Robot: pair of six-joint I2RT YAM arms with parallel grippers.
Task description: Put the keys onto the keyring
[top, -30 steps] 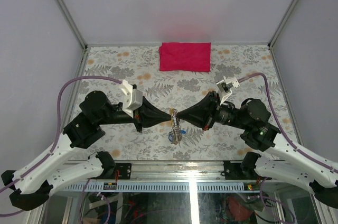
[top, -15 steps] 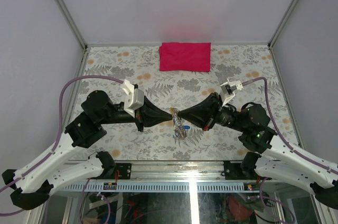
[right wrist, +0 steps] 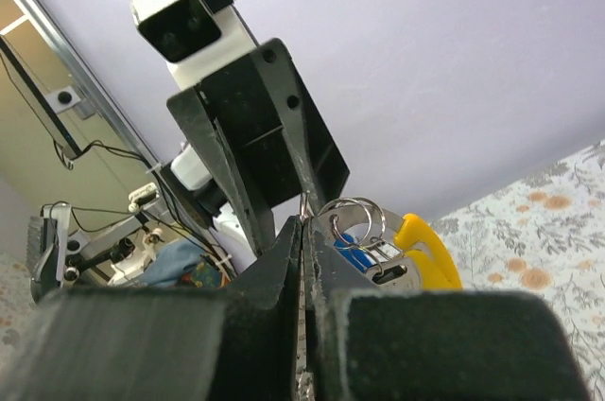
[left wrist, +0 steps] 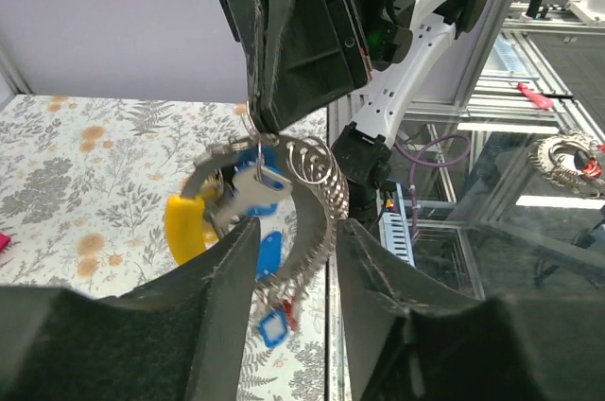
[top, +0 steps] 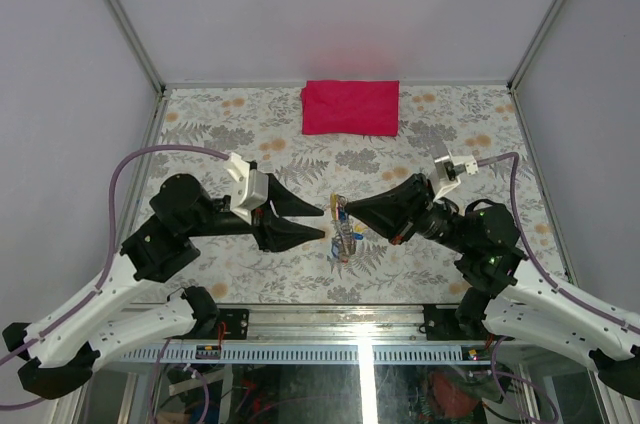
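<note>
Above the flower-patterned table (top: 200, 134), the thin silvery wire keyring (left wrist: 315, 161) is clamped by the closed right fingers (top: 385, 209). The small silvery keys with coloured plastic tags (left wrist: 248, 195) are hung beneath it. The left fingers (top: 295, 205) are spread apart just beside the bunch.

Bright, even light; near fingers (left wrist: 123, 344) blurred in wrist views.

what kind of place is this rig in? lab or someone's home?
Probably a robotics lab test cell: aluminium frame posts with plain pale walls, a floral-covered table, and exposed wiring under its near edge.
</note>
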